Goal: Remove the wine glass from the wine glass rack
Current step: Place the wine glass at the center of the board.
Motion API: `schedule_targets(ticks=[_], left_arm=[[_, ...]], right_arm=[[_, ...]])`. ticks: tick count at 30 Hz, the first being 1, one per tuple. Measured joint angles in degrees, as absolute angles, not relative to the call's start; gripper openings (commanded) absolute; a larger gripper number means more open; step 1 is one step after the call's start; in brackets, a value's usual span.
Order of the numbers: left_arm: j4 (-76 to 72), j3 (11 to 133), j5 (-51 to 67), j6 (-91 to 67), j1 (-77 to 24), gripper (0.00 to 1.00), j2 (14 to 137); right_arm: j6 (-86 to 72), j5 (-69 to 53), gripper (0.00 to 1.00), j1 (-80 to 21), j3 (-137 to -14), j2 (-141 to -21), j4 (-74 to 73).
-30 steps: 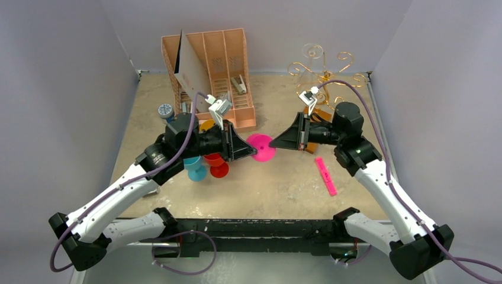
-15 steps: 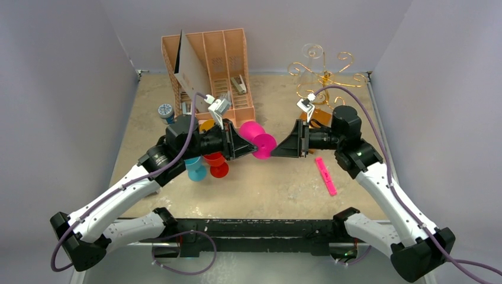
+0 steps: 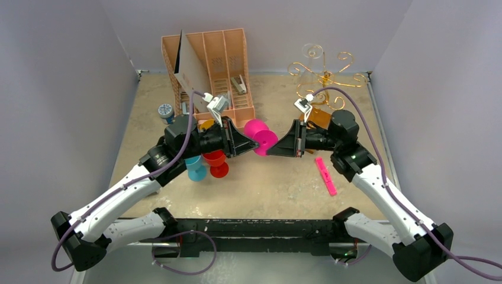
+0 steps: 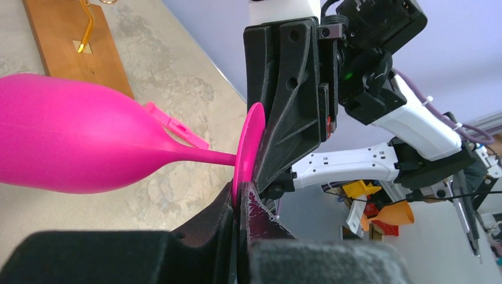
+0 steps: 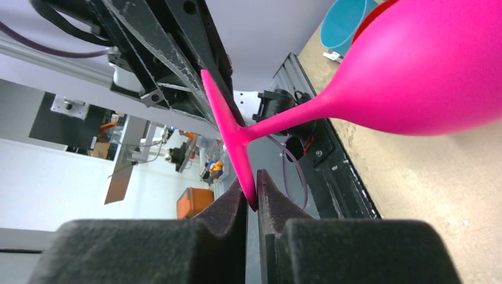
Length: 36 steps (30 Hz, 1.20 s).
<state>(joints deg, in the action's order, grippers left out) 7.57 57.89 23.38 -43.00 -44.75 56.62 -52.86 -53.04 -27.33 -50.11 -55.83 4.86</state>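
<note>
A pink wine glass [image 3: 256, 129] lies tilted above the table's middle, bowl toward the back. My left gripper [image 3: 251, 145] is shut on the rim of its round foot [image 4: 247, 148]. My right gripper [image 3: 272, 148] is shut on the same foot from the opposite side. The left wrist view shows my pads [image 4: 225, 207] pinching the foot, with the bowl [image 4: 71, 142] to the left. The right wrist view shows my pads [image 5: 237, 204] pinching the foot's edge below the bowl [image 5: 426, 71]. The wine glass rack [image 3: 324, 74], gold wire on a wooden base [image 4: 65, 41], stands at the back right.
A pink-tan file organiser [image 3: 210, 71] stands at the back centre-left. A blue cup [image 3: 194, 168] and a red cup [image 3: 217, 165] sit under my left arm. A pink marker [image 3: 325, 176] lies at the right. A small jar [image 3: 164, 110] sits at the left.
My right gripper, already shut, moved a little at the pink glass's foot. The glass turned from foot-up to tilted with the bowl showing; the left gripper shut on the foot.
</note>
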Motion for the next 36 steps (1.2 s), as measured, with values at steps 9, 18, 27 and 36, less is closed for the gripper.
schedule_targets(ticks=[9, 18, 27, 36], left_arm=[[3.03, 55.53, 22.87, -46.04, -44.4, 0.0, 56.45], [2.2, 55.37, 22.11, -47.42, -44.38, 0.24, 56.45], [8.88, 55.51, 20.4, -45.71, -44.64, 0.8, 56.4], [25.1, 62.85, 14.7, -40.82, -44.64, 0.89, 54.81]], right_arm=[[-57.54, -51.68, 0.13, -27.29, -48.38, -55.88, 12.47], [-58.46, -50.65, 0.0, -27.33, -47.53, -55.88, 15.84], [-53.93, -50.22, 0.0, -27.33, -46.44, -54.74, 14.5], [-36.36, -49.95, 0.0, -27.33, -46.5, -50.68, 0.67]])
